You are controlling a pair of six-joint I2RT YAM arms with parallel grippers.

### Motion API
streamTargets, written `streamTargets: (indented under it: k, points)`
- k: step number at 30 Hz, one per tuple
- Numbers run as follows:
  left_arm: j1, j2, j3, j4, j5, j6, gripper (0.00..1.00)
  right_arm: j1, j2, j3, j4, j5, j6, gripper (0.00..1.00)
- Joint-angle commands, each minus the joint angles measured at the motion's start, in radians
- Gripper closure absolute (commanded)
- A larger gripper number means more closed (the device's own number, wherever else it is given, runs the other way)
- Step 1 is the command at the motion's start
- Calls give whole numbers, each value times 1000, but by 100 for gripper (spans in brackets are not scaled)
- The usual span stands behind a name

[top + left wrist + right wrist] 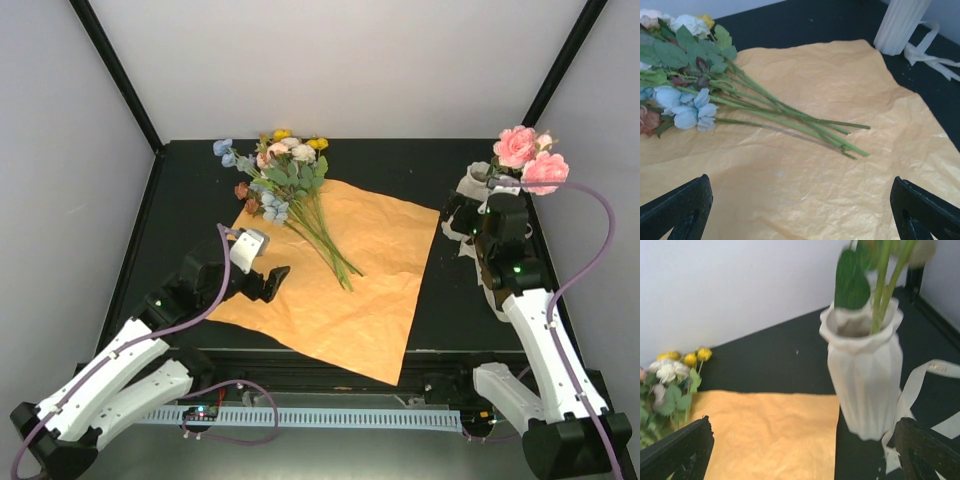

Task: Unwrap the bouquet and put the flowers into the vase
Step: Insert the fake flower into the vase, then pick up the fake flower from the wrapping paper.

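Bouquet (318, 235) is lying unwrapped: the orange paper (370, 290) is sitting flat on the black surface (400, 170), with the flowers (285, 180) resting loose on it, blooms pointing far left and stem ends toward the sheet's middle. Vase (865, 385) is standing upright just off the paper's far right corner, holding pink roses (517, 147); the cream ribbon (925, 380) is lying beside it. The left jaws are hovering wide open over the paper's near left part. The right jaws are hanging wide open near the vase, gripping nothing.
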Motion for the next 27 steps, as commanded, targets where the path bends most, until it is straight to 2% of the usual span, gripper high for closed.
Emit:
streamTargets:
  k: [1,9,15,20,27]
  points:
    - [-2,33,45,-34,-43,-35,1,-5,-71,-75,-12,-143,50,2]
    - [30,110,47,53,72,-229,1,-4,-173,-164,-36,-263,70,22]
    - [121,237,76,112,182,-333,5,24,-225,-219,-33,-389,88,39]
    - [203,271,127,140,212,-326,3,83,-268,-281,11,-419,131,48]
    - [223,221,193,133,180,-175,1,275,-214,-333,112,-360,171,50]
